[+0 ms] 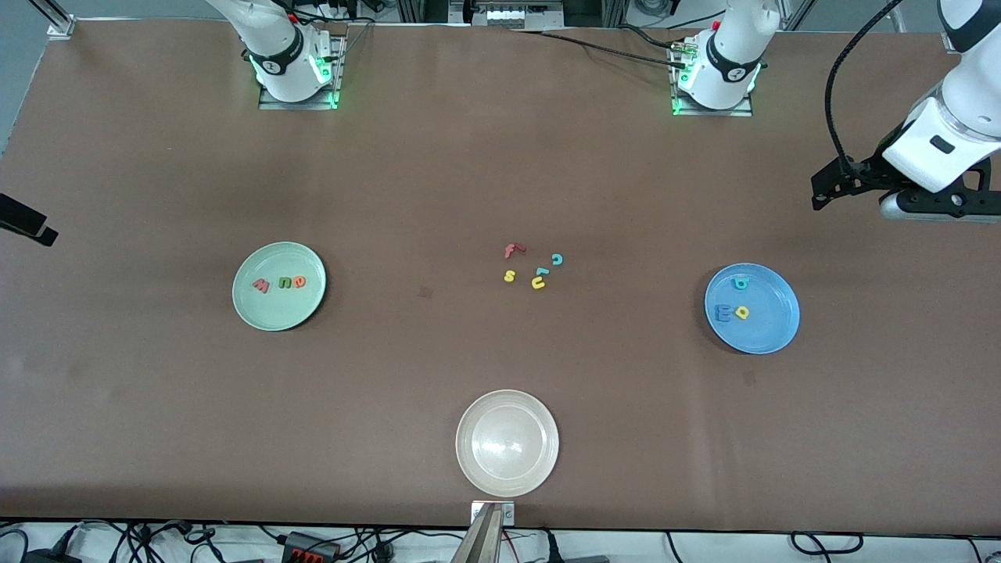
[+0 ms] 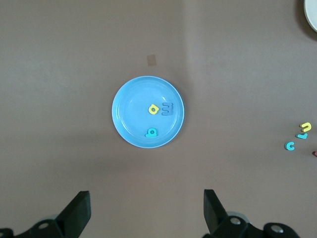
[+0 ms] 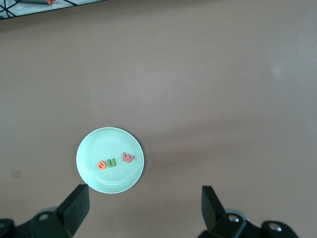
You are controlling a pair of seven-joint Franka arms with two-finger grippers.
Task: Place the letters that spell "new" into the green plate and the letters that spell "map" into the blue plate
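Green plate (image 1: pixel 279 286): "w" (image 1: pixel 260 285), "n" (image 1: pixel 285 282), "e" (image 1: pixel 299 281) are held.
Blue plate (image 1: pixel 752 308): "m" (image 1: pixel 724 313) at 9 o'clock.
Left tool (image 2: pixel 147 208): spread open, empty, raised.
Right tool (image 3: pixel 144 207): spread open, empty, raised.

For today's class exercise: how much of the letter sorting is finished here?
It looks only partly finished. The green plate holds the w, n and e; the blue plate holds the m and two bowled letters. Both grippers are open and empty. Leftover letters remain mid-table.
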